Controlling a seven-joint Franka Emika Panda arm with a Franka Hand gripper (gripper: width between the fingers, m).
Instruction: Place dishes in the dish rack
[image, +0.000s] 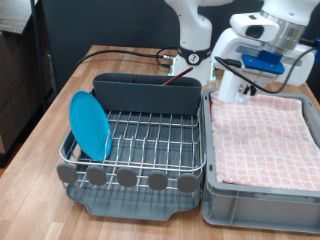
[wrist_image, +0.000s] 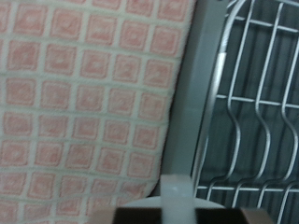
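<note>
Silver wire, exterior view: we see the dish rack (image: 140, 140) on a wooden table (image: 50, 120), its wire grid seated on a dark grey tray, towards the exterior view's left.
Plate, exterior view: we find the light-blue plate (image: 90, 124) standing on edge in the rack, at the rack's end nearest the exterior view's left, leaning slightly.
Trough, exterior view: we note the tall grey cutlery trough (image: 147, 92) along the rack's far side; a brown handle pokes up out of it.
Tabs, exterior view: we count a row of round grey tabs (image: 128, 179) along the rack's near edge.
Crate, exterior view: we see a grey crate (image: 262, 195) just beside the rack, on the exterior view's right, lined with pink checked cloth (image: 262, 135).
Mug, exterior view: we see a white object (image: 233, 85) at the crate's far corner, below the gripper; we take it for the mug, though its handle cannot be made out.
Gripper, exterior view: we place the gripper (image: 243, 78) over the crate's far corner, at the white object; we cannot tell whether its fingers are spread or pressed together.
Spoon, exterior view: we see its brown handle sticking up out of the trough.
Wrist view: we see the pink checked cloth (wrist_image: 84, 103), the crate's grey wall (wrist_image: 192, 112) and the rack's wire grid (wrist_image: 257, 103) side by side; a pale blurred part sits at the frame edge, and finger state cannot be read.
</note>
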